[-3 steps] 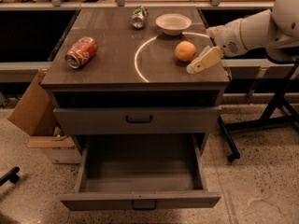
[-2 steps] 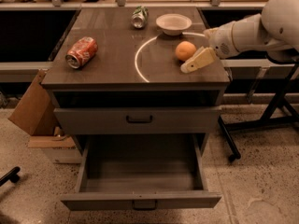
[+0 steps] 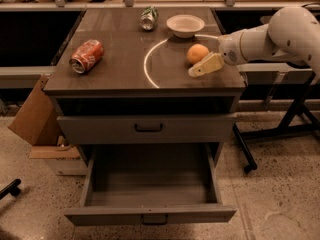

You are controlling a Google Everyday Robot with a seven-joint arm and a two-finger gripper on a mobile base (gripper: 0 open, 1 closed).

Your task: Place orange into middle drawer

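The orange (image 3: pixel 197 53) sits on the cabinet top, right of centre, just inside a white circle mark. My gripper (image 3: pixel 202 67) reaches in from the right on the white arm (image 3: pixel 260 39). It is low over the top, close against the orange's near right side. The orange rests on the surface. The middle drawer (image 3: pixel 150 214) is pulled out wide below and looks empty inside. The upper drawer (image 3: pixel 148 128) with a dark handle is closed.
A crushed red soda can (image 3: pixel 86 56) lies at the left of the top. A white bowl (image 3: pixel 185 25) and a green can (image 3: pixel 148 18) stand at the back. A cardboard box (image 3: pixel 35 119) leans at the left. A black stand leg (image 3: pixel 295 124) is at the right.
My gripper has moved left along the near side of the orange, closer to it. The orange and the drawers have not moved.
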